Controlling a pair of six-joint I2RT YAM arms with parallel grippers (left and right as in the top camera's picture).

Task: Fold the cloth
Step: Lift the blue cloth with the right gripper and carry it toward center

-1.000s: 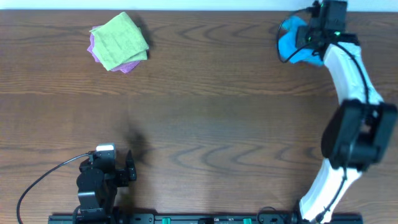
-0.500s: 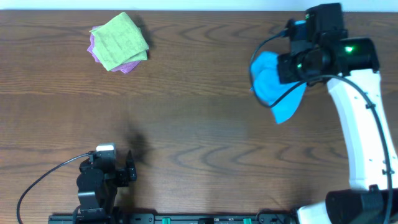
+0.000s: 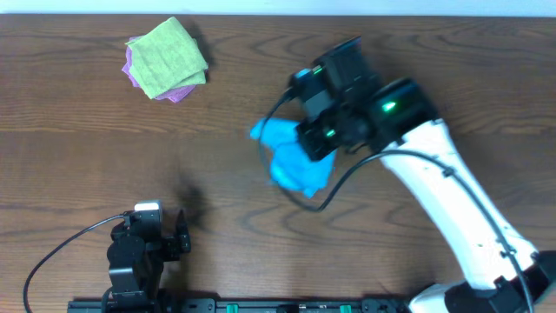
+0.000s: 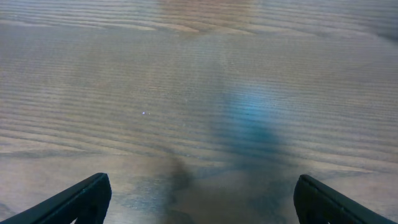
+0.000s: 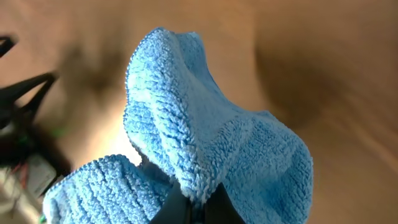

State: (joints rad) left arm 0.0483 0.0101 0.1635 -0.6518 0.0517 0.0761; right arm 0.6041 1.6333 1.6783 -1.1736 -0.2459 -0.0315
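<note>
The sky-blue cloth [image 3: 289, 161] hangs bunched from my right gripper [image 3: 320, 137] above the middle of the table. In the right wrist view the cloth [image 5: 211, 137] fills the lower middle of the frame, and my right gripper [image 5: 198, 208] is shut on a fold of it at the bottom edge. No white tag shows. My left gripper [image 3: 178, 235] rests at the front left, far from the cloth; in the left wrist view its fingers [image 4: 202, 199] stand wide apart with only bare wood between them.
A light green cloth [image 3: 167, 56] lies folded on a purple cloth [image 3: 178, 91] at the back left. The right arm [image 3: 452, 209] stretches diagonally from the front right corner over the table.
My right gripper has carried the blue cloth from the back right corner leftward and forward to over the table's middle. The left arm has not moved.
</note>
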